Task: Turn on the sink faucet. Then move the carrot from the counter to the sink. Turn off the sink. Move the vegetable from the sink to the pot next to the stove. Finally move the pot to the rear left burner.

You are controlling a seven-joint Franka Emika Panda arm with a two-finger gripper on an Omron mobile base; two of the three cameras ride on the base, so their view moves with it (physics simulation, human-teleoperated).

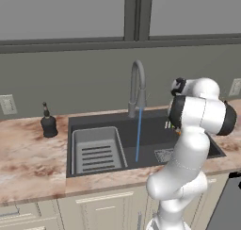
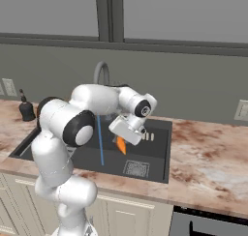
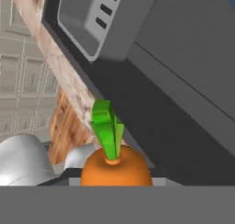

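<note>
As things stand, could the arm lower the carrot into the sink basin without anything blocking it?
Probably yes. The claw holds the carrot above the open sink; the water stream and the faucet stand off to one side, leaving the way down free.

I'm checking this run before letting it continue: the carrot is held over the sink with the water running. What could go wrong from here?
1. The gripper holds the carrot well above the sink floor; released from here it may bounce or roll, possibly ending away from the water stream.
2. The arm's elbow sits well in front of the faucet, but a wide swing could still knock it.
3. The water is still running; turning it off remains to be done.
</note>
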